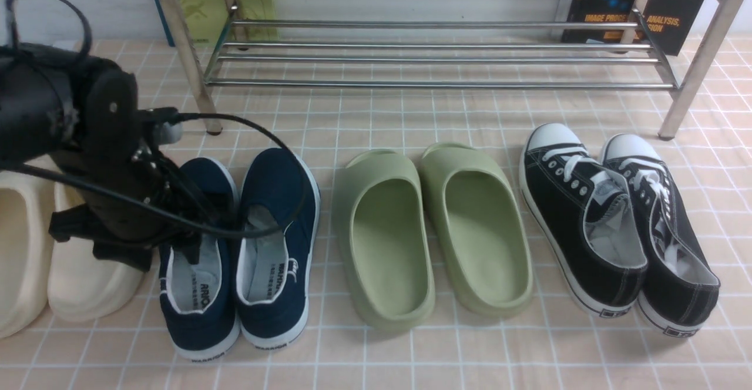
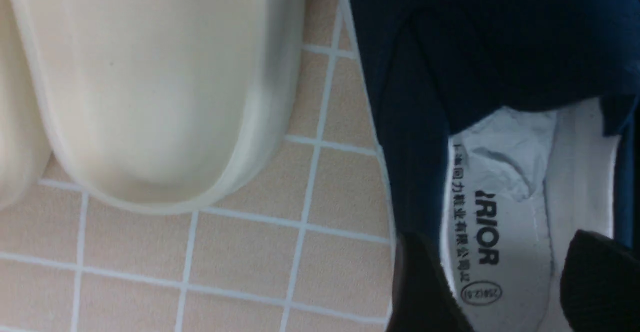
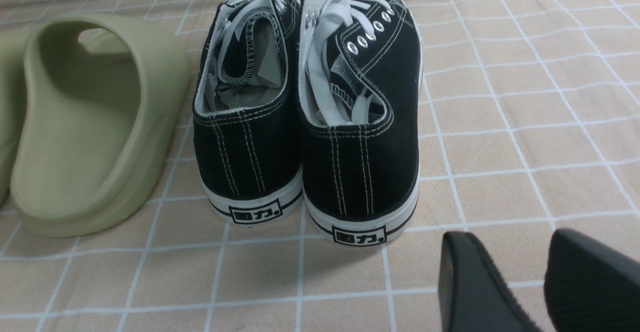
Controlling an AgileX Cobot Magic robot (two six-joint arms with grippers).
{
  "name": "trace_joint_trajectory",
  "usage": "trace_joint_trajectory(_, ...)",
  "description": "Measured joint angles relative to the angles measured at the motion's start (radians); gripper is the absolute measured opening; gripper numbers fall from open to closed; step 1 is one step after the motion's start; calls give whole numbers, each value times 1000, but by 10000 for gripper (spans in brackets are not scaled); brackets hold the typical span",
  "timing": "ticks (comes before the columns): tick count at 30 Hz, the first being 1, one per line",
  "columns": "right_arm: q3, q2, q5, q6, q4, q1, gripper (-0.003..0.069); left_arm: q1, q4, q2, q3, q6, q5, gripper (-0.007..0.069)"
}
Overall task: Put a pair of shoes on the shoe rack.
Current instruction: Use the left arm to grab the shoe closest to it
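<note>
The navy shoes (image 1: 270, 184) sat at seven o'clock, short of the rack (image 1: 435, 55). My left tool (image 2: 505, 257) hovered with its fingers apart over one shoe's opening. It looked like soft, light canvas, so I judged the firmer collar wall best to pinch.

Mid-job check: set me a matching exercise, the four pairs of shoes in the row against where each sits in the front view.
Things:
1. navy blue canvas slip-on sneakers
2. olive green foam slides
3. black lace-up canvas sneakers with white toe caps
4. cream foam slides

Places:
A. middle of the row
B. far left, partly cut off by the picture edge
C. below the open left gripper
D. right end, near a leg of the silver metal tube shoe rack

Pairs: 1-C, 2-A, 3-D, 4-B.
</note>
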Motion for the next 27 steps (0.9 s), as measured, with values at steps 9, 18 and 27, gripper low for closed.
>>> trace_joint_trajectory(9, 0, 0, 0, 0, 0, 0, 238, 120, -128, 0, 65, 190, 64, 405)
trace_joint_trajectory(18, 0, 0, 0, 0, 0, 0, 238, 37, 31, 0, 75, 1, -80, 412)
trace_joint_trajectory(27, 0, 0, 0, 0, 0, 0, 238, 37, 28, 0, 75, -40, -113, 412)
